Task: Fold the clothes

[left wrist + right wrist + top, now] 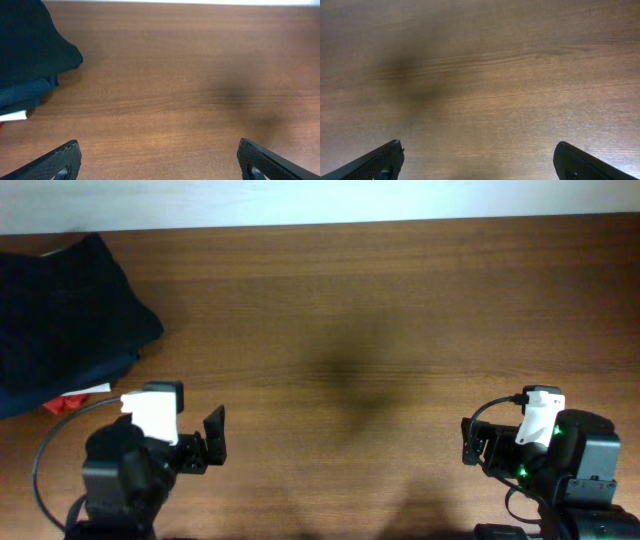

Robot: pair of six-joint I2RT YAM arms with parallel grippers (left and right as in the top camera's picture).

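navy pile (pixel 60 310), red scrap (pixel 60 402) lie by left gripper (pixel 159 165), jaws apart like right gripper (pixel 479 165)'s.

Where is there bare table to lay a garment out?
Bare: the table from the navy folded pile to the right edge, ahead of the left gripper and right gripper. Crowded: far left, pile plus red and white pieces.

Left claw (pixel 212 438) sits near a navy pile (pixel 60 310), right claw (pixel 468 442) well apart.
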